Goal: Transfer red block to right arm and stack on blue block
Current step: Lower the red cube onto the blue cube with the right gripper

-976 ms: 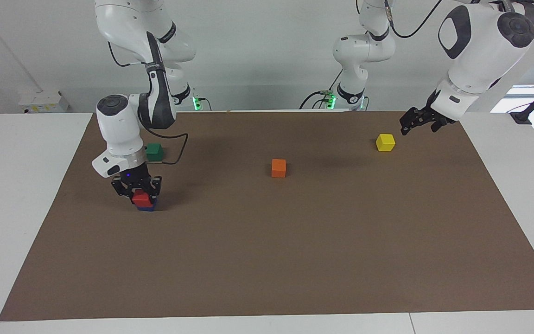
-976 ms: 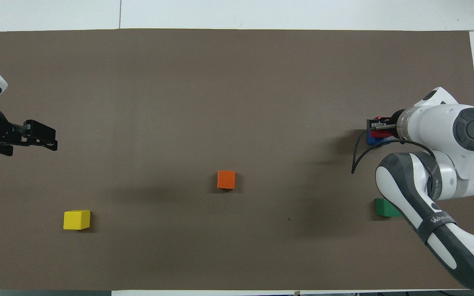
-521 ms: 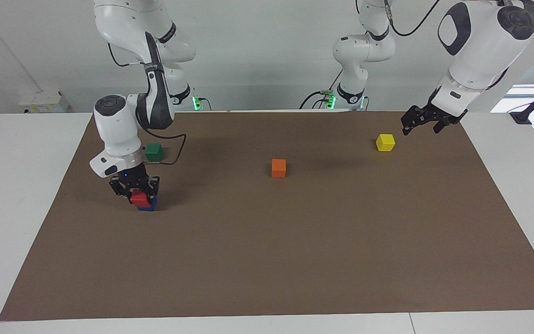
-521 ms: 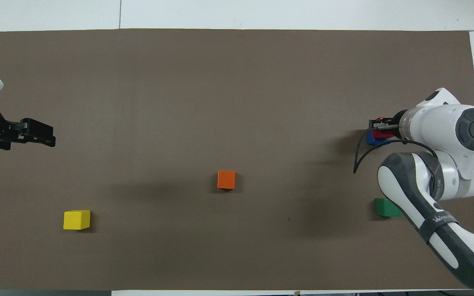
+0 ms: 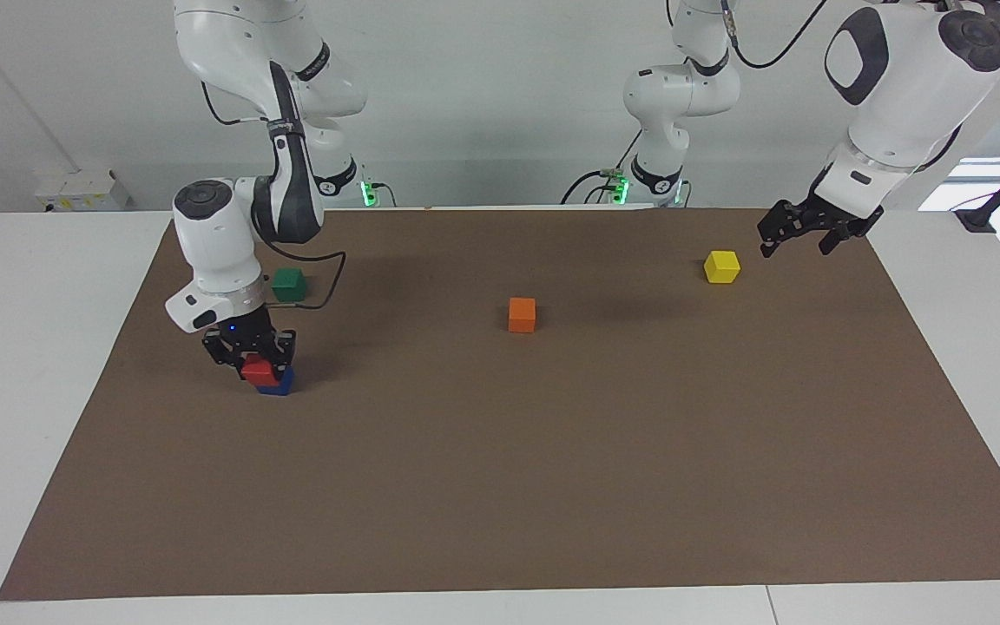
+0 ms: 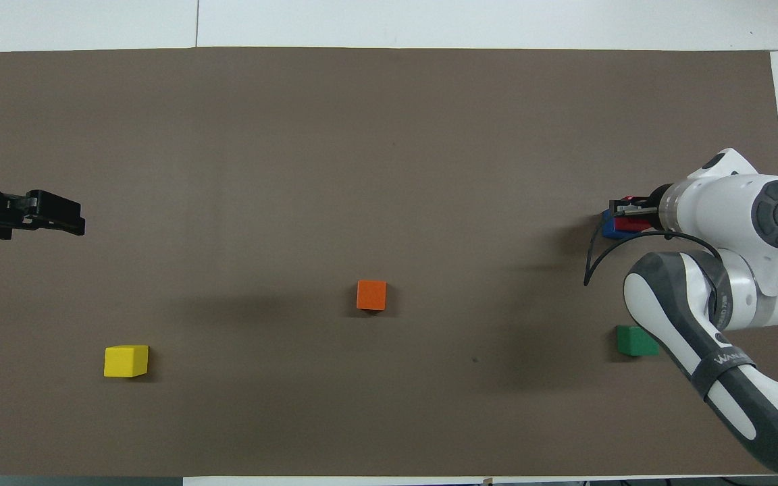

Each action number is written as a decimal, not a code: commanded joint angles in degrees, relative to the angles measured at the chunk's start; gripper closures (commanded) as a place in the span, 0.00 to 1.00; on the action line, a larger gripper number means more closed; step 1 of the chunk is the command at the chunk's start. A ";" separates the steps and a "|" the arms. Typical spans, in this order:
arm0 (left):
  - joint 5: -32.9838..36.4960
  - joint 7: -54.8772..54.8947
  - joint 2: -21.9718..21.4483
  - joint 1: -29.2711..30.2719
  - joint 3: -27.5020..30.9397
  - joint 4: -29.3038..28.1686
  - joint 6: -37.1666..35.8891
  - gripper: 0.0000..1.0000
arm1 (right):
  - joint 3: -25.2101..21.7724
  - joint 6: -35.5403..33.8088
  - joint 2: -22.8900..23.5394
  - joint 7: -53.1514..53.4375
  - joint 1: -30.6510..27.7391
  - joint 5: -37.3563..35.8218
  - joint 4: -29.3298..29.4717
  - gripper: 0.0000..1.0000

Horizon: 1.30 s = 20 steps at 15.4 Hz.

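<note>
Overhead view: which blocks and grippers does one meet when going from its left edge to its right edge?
left gripper → yellow block → orange block → right gripper, shut on the red block over the blue block. The green block overlaps that stack sideways, so it is left out.

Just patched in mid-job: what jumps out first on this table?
The right gripper is shut on the red block, which is over the blue block at the right arm's end. The left gripper waits open in the air beside the yellow block; an orange block sits mid-table.
</note>
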 commanded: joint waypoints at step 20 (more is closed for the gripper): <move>0.93 0.73 -1.30 -0.07 0.45 -0.79 -0.20 0.00 | 0.55 0.33 -0.68 0.37 -0.31 0.02 -1.26 0.87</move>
